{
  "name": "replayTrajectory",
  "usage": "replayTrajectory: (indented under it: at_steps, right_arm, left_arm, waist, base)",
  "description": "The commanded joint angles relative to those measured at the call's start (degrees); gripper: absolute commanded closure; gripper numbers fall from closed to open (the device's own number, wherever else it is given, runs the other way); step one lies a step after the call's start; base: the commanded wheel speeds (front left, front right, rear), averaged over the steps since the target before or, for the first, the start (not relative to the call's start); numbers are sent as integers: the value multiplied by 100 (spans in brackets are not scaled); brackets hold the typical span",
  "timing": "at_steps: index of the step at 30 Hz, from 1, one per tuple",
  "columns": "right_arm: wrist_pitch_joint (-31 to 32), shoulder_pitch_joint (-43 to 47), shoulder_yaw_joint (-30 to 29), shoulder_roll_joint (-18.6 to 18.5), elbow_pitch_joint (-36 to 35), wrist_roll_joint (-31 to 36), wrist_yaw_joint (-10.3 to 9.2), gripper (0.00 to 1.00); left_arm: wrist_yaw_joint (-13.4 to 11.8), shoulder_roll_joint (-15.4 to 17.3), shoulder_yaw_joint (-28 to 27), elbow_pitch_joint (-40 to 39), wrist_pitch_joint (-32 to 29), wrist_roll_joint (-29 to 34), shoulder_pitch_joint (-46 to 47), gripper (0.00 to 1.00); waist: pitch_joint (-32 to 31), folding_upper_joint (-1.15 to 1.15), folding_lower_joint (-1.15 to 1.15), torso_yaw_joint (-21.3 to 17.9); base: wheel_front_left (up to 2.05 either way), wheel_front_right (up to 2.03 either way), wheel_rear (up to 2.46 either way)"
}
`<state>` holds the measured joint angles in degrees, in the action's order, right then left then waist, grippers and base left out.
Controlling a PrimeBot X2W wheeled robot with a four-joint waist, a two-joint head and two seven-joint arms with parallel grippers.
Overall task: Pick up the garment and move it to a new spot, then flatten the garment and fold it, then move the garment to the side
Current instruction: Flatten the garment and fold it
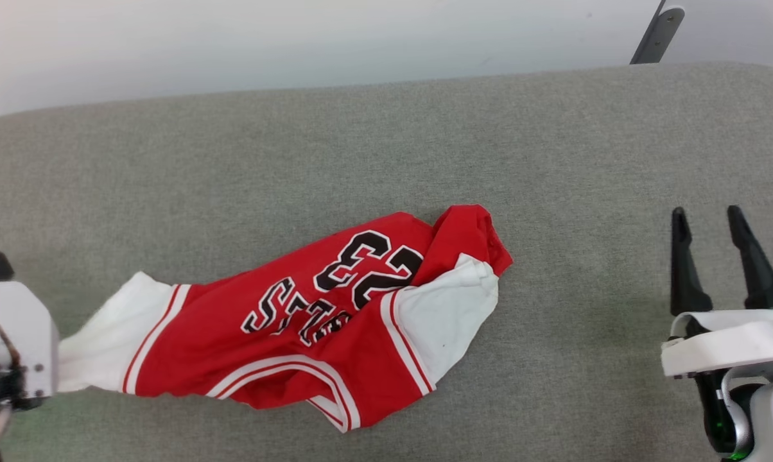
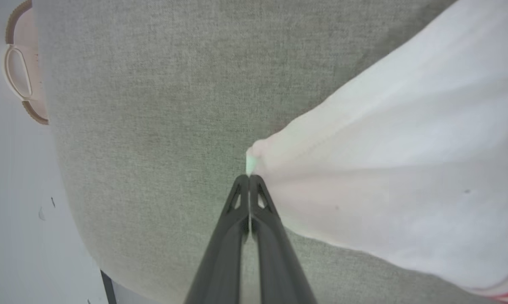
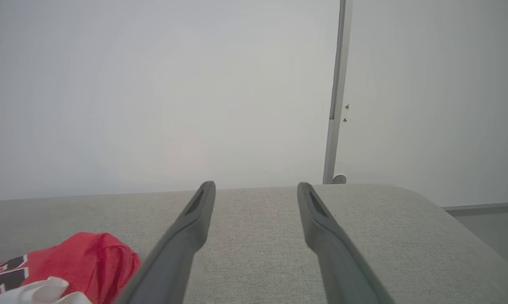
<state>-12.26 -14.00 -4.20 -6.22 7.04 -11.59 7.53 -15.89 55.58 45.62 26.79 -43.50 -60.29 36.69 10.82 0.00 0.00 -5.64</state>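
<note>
red 23 jersey (image 1: 309,314) lies bunched mid grey fabric cushion (image 1: 553,160), print upside down. left gripper (image 2: 249,179) pinched tight on white sleeve (image 2: 385,169) edge, sleeve stretched toward it. right gripper (image 1: 707,213) wide open, empty, well apart on the right.

The garment (image 1: 232,321) is bright red with white sleeves (image 1: 447,321). Red-and-white stripes run where each sleeve meets the body and along the curved trim towards the worktop's near edge. Its "23" and lettering are black with a white outline. The worktop (image 1: 386,141) is a muted grey-green weave, finely flecked and otherwise plain. The right end effector (image 1: 707,210) is black above a white housing, with a spot of green light lower down. The left end effector (image 2: 249,178) is dark grey. The wall (image 3: 152,84) is plain off-white, crossed by a grey upright strip (image 3: 336,84).
</note>
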Motion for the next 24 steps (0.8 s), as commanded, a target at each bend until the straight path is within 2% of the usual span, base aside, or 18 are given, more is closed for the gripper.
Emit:
replayTrajectory:
  at_steps: [1, 2, 3, 4, 5, 6, 15, 24]
  right_arm:
    - [15, 42, 70, 5, 1, -29, -8, 0]
    - [18, 46, 115, -6, 3, -53, -8, 0]
    - [38, 50, 171, -33, 9, -73, -8, 0]
    - [48, 53, 220, -59, 19, -106, -8, 0]
    - [64, 60, 260, -82, 24, -119, -8, 0]
    - [86, 67, 302, -106, 25, -132, -8, 0]
    - [550, 193, 893, -399, 32, -456, -9, 0]
    - [1521, 336, 1652, -658, 147, -1057, -9, 0]
  left_arm:
    - [-52, -60, -50, -37, 153, 11, -77, 100]
    - [-66, -96, -104, -56, 272, -40, -108, 100]
    - [-60, -143, -141, -73, 374, -85, -160, 93]
    - [-46, -168, -137, -88, 454, -72, -204, 57]
    - [-28, -204, -154, -106, 518, -89, -221, 4]
    - [-21, -247, -191, -130, 579, -142, -229, 0]
    - [-89, -275, -327, -609, 1156, 5, -196, 0]
    - [-103, -466, -698, -1452, 2823, 223, -548, 0]
  waist:
    - [-10, 0, 0, 11]
    - [-20, 0, 0, 20]
    - [-28, 0, 0, 28]
    - [-39, 0, 0, 38]
    - [-57, 0, 0, 56]
    - [-79, 0, 0, 74]
    - [-264, 0, 0, 330]
    - [-332, 0, 0, 688]
  base:
    - [0, 0, 0]
    - [0, 0, 0]
    - [0, 0, 0]
    - [0, 0, 0]
    - [0, 0, 0]
    - [0, 0, 0]
    - [0, 0, 0]
    - [0, 0, 0]
